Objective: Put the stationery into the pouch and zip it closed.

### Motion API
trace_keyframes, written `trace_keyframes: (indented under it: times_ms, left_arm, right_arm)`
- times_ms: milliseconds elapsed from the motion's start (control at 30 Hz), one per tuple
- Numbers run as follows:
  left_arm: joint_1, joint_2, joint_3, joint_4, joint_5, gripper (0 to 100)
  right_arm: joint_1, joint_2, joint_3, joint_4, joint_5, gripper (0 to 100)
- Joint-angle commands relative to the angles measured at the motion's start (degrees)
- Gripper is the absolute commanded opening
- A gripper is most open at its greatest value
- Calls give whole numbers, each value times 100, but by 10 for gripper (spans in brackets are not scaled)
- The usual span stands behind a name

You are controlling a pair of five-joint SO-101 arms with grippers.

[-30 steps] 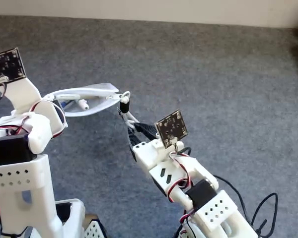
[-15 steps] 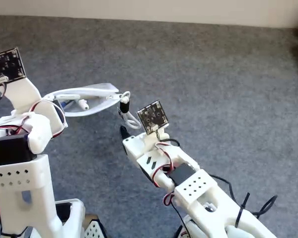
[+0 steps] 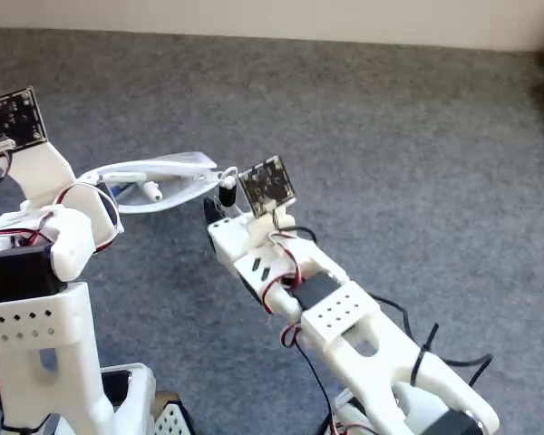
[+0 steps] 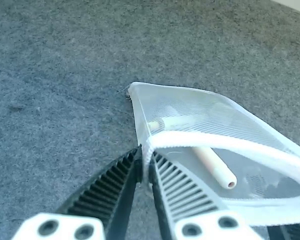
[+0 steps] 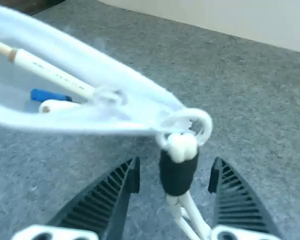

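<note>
Left gripper (image 4: 144, 162) clamped on mesh pouch (image 4: 190, 107) corner, pens (image 5: 45, 67) inside; right gripper (image 5: 176, 161) spread open, straddling the zipper pull (image 5: 178, 175)

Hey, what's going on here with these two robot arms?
The left gripper is shut on one end of the mesh pouch, which has pens inside. The right gripper sits open around the zipper pull at the other end, not yet gripping it. The pouch is unzipped.

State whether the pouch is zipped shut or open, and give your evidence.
Open: the pouch's two rims bow apart, and a white pen lies visible between them.
</note>
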Motion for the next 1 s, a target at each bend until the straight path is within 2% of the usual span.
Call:
trace_keyframes:
  times_ms: [0,267,467,700,833,967]
  left_arm:
    - [-75,-31,-4,-105,-53,7]
    - [-66,-31,-4,-105,-53,7]
    - [-66,-31,-4,-105,-53,7]
    - [-75,-31,-4,-176,-53,7]
    - [-75,-31,-4,-176,-53,7]
    - [-75,-31,-4,-176,-53,7]
  right_arm:
    - [198,31,-514,-136,79,221]
    - [207,31,-497,-136,141,214]
    - [215,31,-497,-136,1064,88]
    - [215,22,-497,-136,1512,13]
    - [215,-75,-497,-136,1670,4]
    - [207,-866,-101,-92,1662,4]
